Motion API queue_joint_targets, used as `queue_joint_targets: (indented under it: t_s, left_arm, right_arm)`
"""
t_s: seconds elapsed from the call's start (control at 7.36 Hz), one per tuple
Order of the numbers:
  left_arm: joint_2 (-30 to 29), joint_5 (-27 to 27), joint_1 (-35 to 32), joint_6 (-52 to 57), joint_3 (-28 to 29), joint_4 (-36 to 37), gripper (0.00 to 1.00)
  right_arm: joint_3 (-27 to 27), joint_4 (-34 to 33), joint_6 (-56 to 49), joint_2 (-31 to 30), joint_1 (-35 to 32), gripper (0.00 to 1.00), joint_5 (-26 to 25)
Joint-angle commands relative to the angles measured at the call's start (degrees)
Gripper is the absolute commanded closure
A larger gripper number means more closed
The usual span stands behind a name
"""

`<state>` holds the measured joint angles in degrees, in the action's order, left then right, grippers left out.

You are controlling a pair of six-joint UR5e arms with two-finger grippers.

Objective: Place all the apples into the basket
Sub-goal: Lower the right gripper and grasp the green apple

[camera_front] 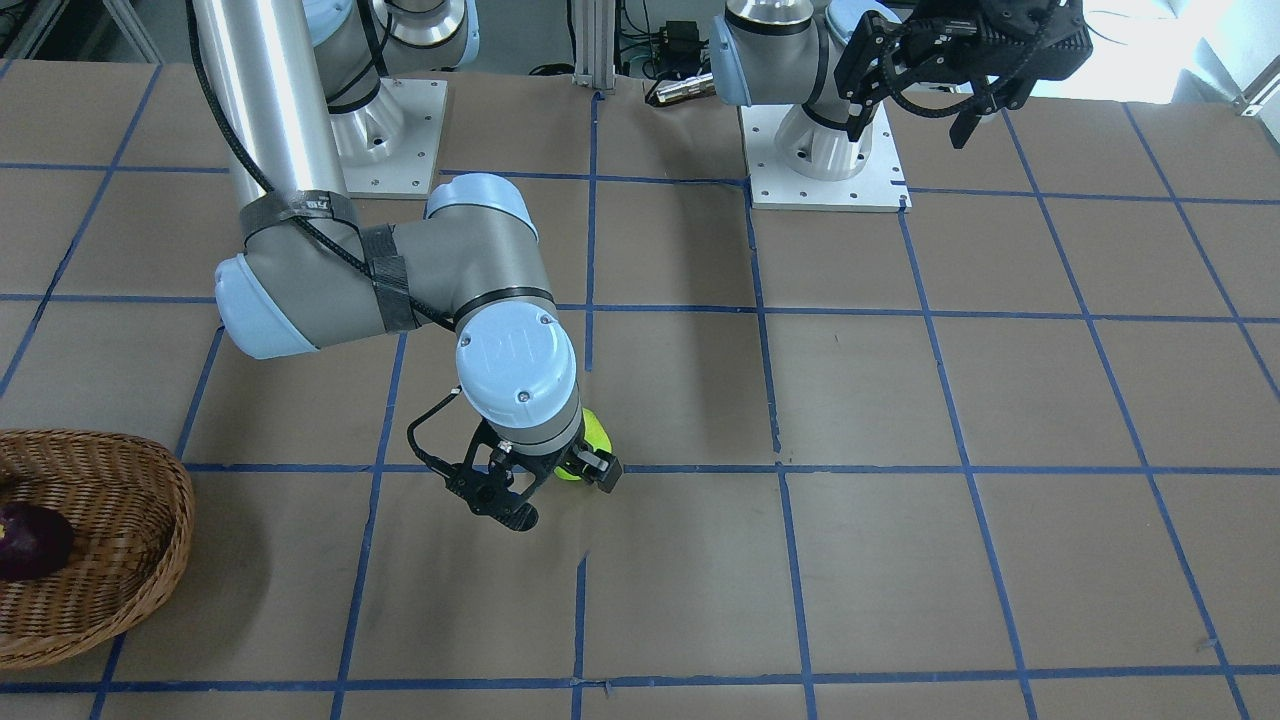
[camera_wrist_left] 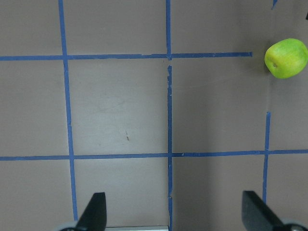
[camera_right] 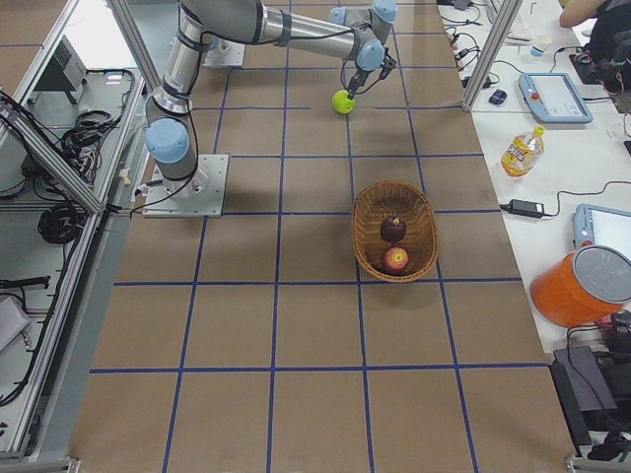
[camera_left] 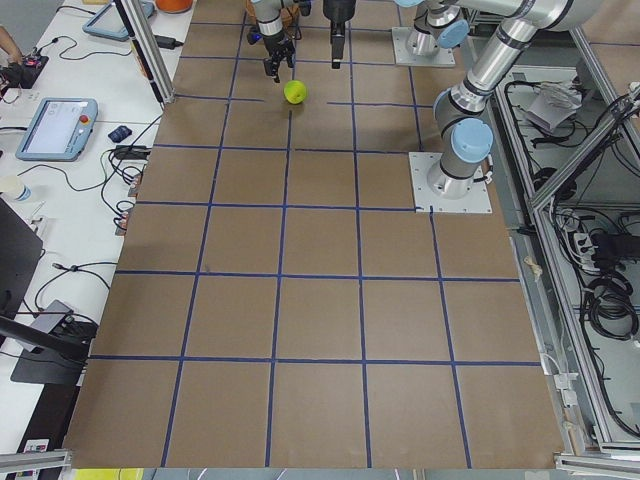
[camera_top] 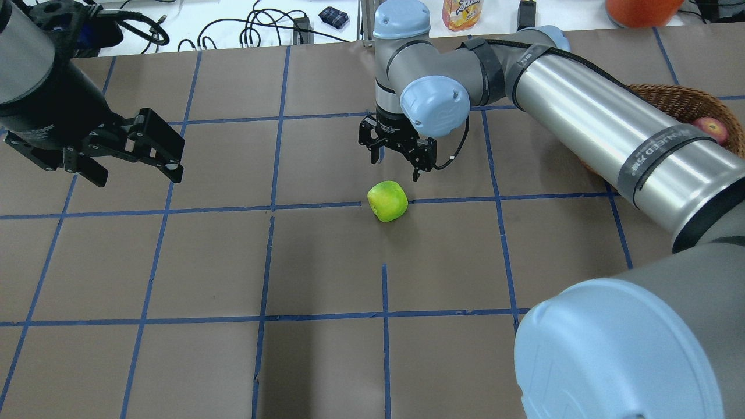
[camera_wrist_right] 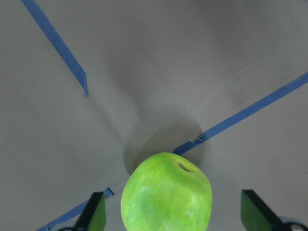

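apples first: you can see the green apple on the table, right on a blue tape line, while the red apple and the purple apple lie in the basket. your right gripper hangs just over the green apple, fingers spread wide, not touching it. your left gripper is far off to the side, spread wide too and holding nothing.

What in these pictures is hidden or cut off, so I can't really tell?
- Front-facing view: the green apple sits mostly behind the right arm. The basket and purple apple are cut by the left edge.
- Overhead view: the right arm covers much of the basket, and the purple apple doesn't show there.
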<state>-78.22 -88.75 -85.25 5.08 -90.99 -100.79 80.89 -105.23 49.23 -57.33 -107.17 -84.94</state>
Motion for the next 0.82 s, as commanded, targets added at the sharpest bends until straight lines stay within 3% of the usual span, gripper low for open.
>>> queue_joint_targets:
  t_s: [0.0, 0.68]
  left_arm:
    - [-0.09, 0.24, 0.34, 0.02, 0.20, 0.07, 0.00]
    - [-0.44, 0.51, 0.35, 0.11, -0.23, 1.46, 0.00]
  right_arm:
    - [5.40, -8.21, 3.16, -0.15, 0.03, 0.00, 0.82]
    - [5.95, -8.42, 5.35, 0.37, -0.06, 0.00, 4.34]
